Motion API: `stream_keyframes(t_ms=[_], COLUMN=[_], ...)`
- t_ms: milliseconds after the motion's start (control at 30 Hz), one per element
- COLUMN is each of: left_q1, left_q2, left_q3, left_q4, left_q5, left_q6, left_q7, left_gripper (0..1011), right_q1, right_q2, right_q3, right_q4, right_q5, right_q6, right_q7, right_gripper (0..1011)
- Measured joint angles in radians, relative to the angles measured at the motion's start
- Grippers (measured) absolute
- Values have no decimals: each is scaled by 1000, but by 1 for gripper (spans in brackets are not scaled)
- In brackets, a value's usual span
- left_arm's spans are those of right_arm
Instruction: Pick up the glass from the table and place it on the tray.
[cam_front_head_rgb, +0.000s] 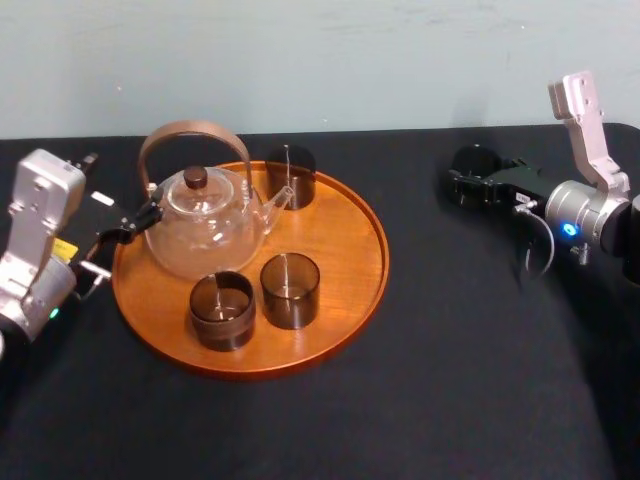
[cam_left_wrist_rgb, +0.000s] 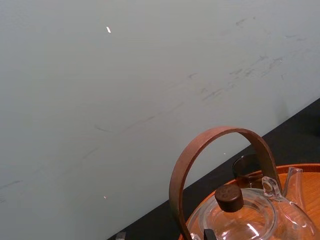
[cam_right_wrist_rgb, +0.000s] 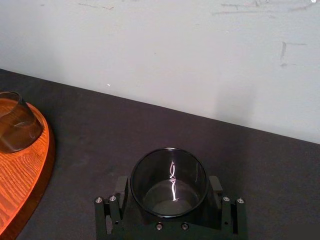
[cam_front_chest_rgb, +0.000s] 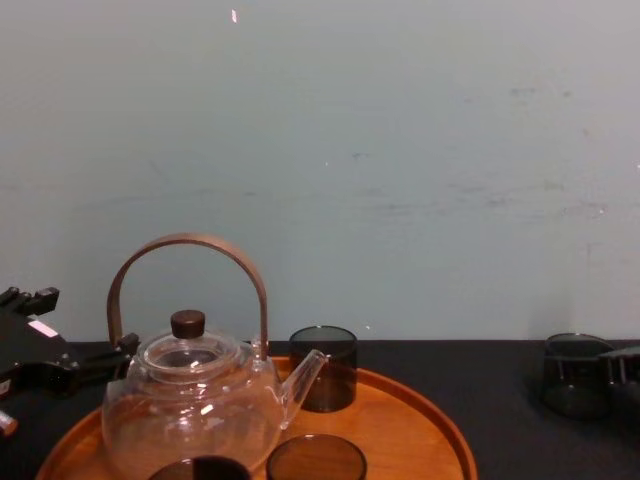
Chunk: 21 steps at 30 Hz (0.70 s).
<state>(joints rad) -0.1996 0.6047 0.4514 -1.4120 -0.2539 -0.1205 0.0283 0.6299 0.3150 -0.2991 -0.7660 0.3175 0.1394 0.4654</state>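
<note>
A smoky dark glass (cam_right_wrist_rgb: 170, 186) stands between the two fingers (cam_right_wrist_rgb: 216, 185) of my right gripper (cam_front_head_rgb: 470, 183), which is open around it at the far right of the black table (cam_front_head_rgb: 450, 350). The same glass (cam_front_chest_rgb: 572, 375) sits low at the table surface, well right of the tray. The round orange-brown wooden tray (cam_front_head_rgb: 370, 270) lies left of centre. My left gripper (cam_front_head_rgb: 120, 232) rests at the tray's left edge, beside the teapot.
On the tray stand a glass teapot (cam_front_head_rgb: 200, 230) with a brown arched handle and three dark glasses: one at the back (cam_front_head_rgb: 291, 177), two at the front (cam_front_head_rgb: 290, 290) (cam_front_head_rgb: 222, 310). The tray's right edge is bare wood. A pale wall runs behind the table.
</note>
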Motion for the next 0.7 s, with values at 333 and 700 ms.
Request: stream_keyframes(t_ms=[333,700], left_q1=[0,0], left_q2=[0,0], left_q3=[0,0], left_q4=[0,0], left_q5=[0,0], left_q6=[0,0], left_q7=[0,0], left_gripper=[1010,1010], right_q1=[-1,-2], right_q2=[1,2], right_q3=[0,0], right_q4=[-1,-2], right_q5=[0,1], right_q6=[0,0], right_q7=[0,-1], right_gripper=[929,905])
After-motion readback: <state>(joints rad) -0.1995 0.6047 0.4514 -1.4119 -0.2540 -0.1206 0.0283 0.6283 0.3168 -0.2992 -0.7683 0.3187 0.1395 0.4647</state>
